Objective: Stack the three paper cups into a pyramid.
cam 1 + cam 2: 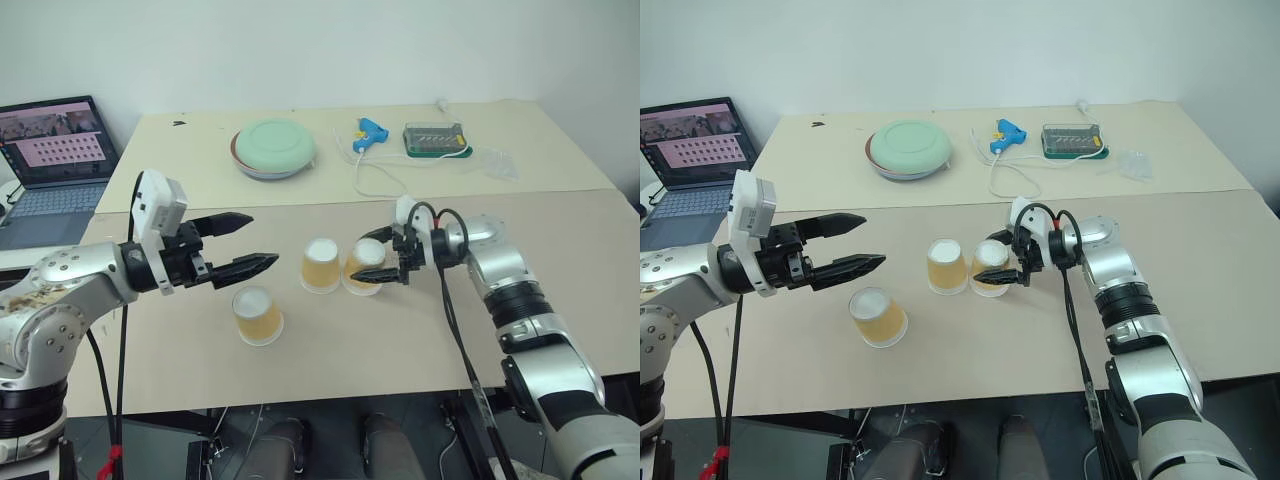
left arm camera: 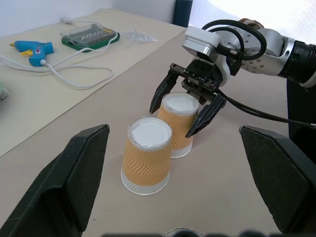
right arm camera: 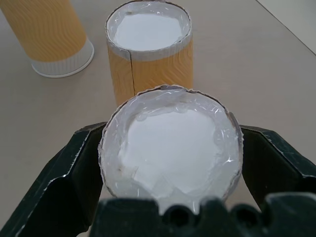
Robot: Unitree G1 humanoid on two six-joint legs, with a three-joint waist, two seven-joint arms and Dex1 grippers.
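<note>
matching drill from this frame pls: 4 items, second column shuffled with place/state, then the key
Items:
1. right claw
2. left claw
3. lone paper cup
4. green dish

Place or state:
A. on the far part of the table, beside the blue glue gun
B. open, in the air, holding nothing
C. upside down, alone, on the near side of the table
D. open, fingers either side of the right-hand cup of the pair, next to the other cup of the pair

Pairs: 1-D, 2-B, 3-C, 4-A
</note>
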